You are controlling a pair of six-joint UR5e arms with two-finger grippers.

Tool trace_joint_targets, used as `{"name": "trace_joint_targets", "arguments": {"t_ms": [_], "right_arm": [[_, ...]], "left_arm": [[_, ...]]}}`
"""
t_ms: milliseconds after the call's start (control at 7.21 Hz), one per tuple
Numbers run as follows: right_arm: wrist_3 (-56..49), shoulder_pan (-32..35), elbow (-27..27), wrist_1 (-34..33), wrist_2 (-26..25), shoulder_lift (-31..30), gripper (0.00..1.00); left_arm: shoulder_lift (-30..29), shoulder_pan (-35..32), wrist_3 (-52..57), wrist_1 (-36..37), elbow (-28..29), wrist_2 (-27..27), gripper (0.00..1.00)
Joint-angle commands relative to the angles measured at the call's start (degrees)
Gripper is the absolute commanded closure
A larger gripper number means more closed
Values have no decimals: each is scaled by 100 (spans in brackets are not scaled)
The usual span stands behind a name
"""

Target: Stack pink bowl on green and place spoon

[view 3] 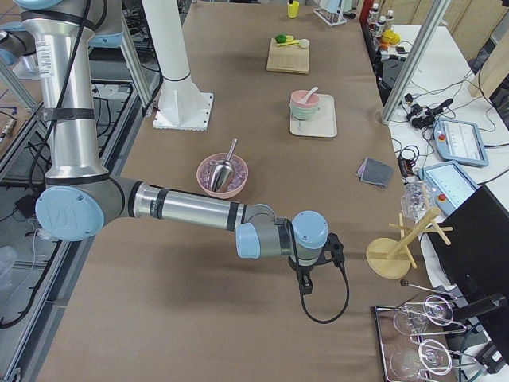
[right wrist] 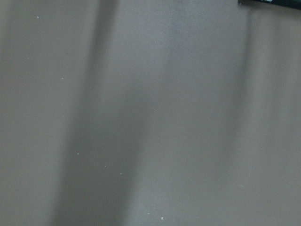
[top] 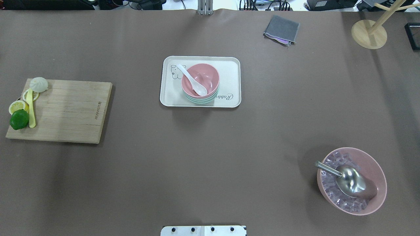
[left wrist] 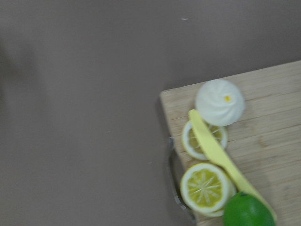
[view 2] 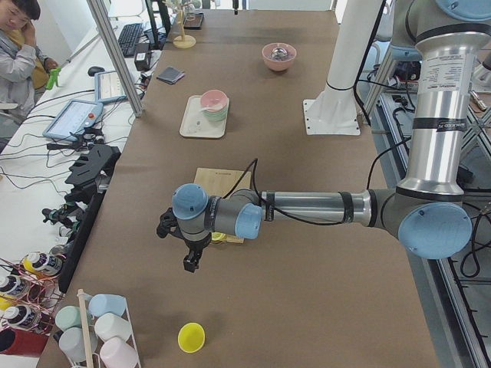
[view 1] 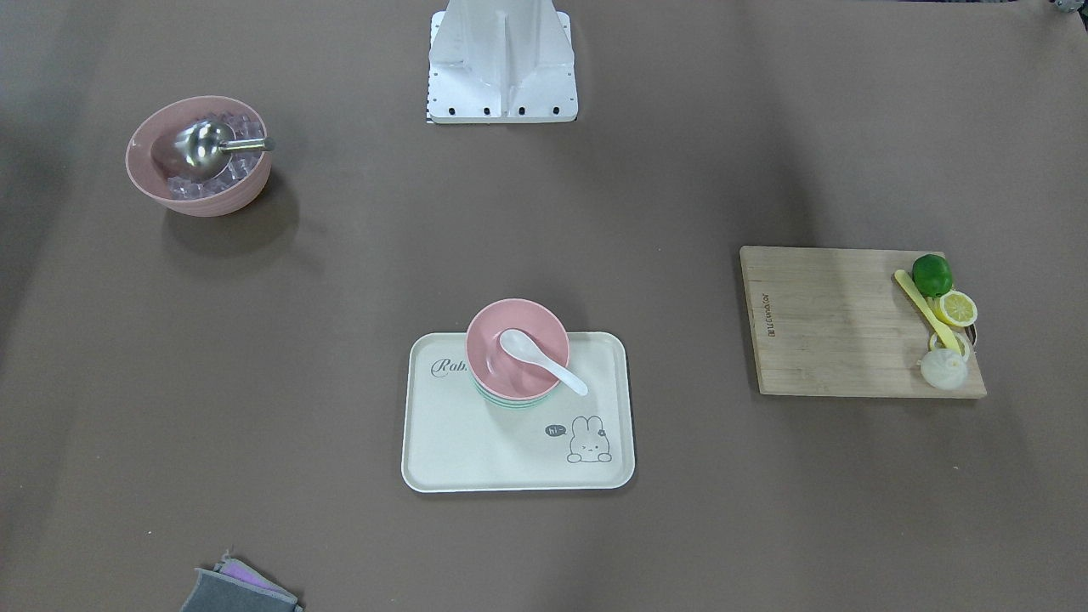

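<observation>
My left gripper hangs far to the left of the tray, over the outer end of the cutting board. Only the side camera shows it, so I cannot tell whether its jaws stand wide or narrow.

On the tray, the pink bowl sits nested in the green bowl, whose rim just peeks out beneath. The white spoon lies in the pink bowl, scoop down inside and handle leaning over the rim.

I judge the stacking and the spoon placing done, so the step in hand is parking the arms. To do that well, I would hold both arms high and well away from the tray so nothing nudges the stack or tips the spoon out.

Far to the right of the tray, past the ice bowl, my right gripper hovers over bare table. Again I cannot tell how its jaws stand.
</observation>
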Motion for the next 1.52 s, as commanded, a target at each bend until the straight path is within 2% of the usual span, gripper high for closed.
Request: {"name": "trace_joint_targets", "arguments": {"t_ms": [0,139,693,1386], "right_arm": [[-155,-60,540,-957,-41,24,0],[-190,-52,936,-1528,-111,24,0],[-419,-8,992,-1552,-235,-11,0],[-376,-7,1141,-1552,-358,-195,0]], "left_arm": [[-97,-117,82,659,-17,-24,2],[-63,-134,125,751,-26,2,2],[306,-204,90,708,1,-15,2],[289,-205,-24,778,-78,-24,2]]}}
